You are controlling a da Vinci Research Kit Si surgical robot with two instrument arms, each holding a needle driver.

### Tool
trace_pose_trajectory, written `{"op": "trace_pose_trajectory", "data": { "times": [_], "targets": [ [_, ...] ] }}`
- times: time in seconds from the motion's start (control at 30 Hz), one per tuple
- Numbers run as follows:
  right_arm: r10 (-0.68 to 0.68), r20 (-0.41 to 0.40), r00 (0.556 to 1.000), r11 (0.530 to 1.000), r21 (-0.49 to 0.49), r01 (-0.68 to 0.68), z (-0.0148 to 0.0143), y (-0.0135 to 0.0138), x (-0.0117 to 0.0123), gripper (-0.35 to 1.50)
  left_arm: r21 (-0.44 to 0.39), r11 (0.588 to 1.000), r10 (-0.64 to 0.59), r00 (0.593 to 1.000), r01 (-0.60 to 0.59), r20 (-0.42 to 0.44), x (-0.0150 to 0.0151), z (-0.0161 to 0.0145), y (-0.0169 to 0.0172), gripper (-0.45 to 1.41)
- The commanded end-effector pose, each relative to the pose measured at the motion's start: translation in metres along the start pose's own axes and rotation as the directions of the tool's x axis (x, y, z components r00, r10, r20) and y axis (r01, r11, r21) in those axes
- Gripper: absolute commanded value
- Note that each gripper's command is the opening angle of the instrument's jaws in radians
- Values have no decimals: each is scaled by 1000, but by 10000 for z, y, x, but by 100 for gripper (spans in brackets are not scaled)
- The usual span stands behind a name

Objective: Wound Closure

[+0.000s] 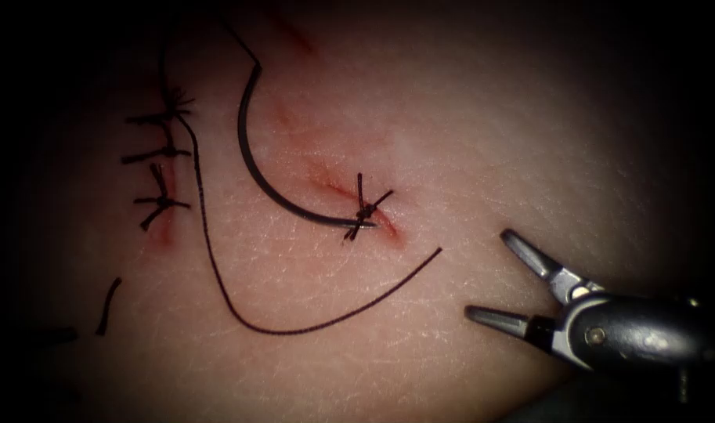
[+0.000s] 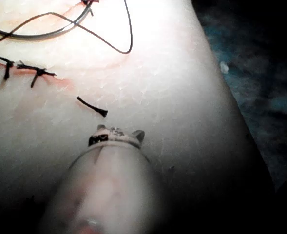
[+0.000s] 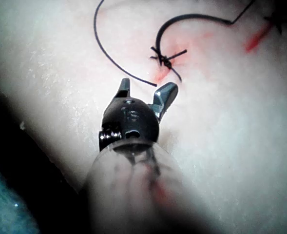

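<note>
Your right arm's dark metal tool (image 1: 490,274) is gaping wide, empty, at four o'clock of the knotted stitch (image 1: 363,210). The curved dark needle (image 1: 255,157) is lying loose on the pale tissue (image 1: 490,141), black thread (image 1: 294,329) trailing. Judging: regrasping needed.

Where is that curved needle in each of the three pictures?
Endoscope view: the needle lies on the tissue, curving down to the knot.
Left wrist view: needle beside the thread.
Right wrist view: needle arching beyond the knot.
Shared landmark: that knot.
</note>
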Motion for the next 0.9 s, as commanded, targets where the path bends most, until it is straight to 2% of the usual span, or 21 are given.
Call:
{"op": "trace_pose_trajectory", "data": {
  "times": [0.03, 0.27, 0.4, 0.47, 0.53, 0.57, 0.77, 0.8, 0.9],
  "targets": [
    [-1, -2, 1000, 1000, 3, 1, 6, -6, 0, 138, -1, 1000, -12, 1000, 12, -1, 1, 6, 0, 66],
    [2, 2, 1000, 1000, 11, -2, 4, -10, 1, 138, -15, 999, -35, 999, 35, 6, -2, -11, -12, 71],
    [13, 8, 1000, 1000, 24, -13, 4, -9, 2, 136, -10, 998, -56, 998, 56, 0, 24, -20, -14, 69],
    [13, 25, 1000, 999, 33, -14, 4, -7, 4, 136, -3, 1000, -12, 999, 12, -53, 49, -25, -13, 64],
    [27, 42, 999, 999, 43, -29, 3, 1, 18, 136, 44, 997, 64, 983, -57, -171, 104, -30, -6, 61],
    [27, 42, 999, 999, 43, -29, 3, 1, 18, 136, 44, 997, 64, 983, -57, -171, 104, -30, -6, 61],
    [55, 33, 998, 996, 71, -57, -4, 20, 49, 136, 94, 987, 156, 935, -132, -318, 193, -29, 10, 59],
    [50, 37, 998, 996, 78, -53, -6, 27, 61, 136, 96, 982, 186, 919, -162, -348, 225, -20, 16, 59],
    [51, 37, 998, 995, 84, -54, -8, 30, 67, 138, 96, 980, 195, 914, -172, -354, 238, -14, 17, 61]
  ]
}}
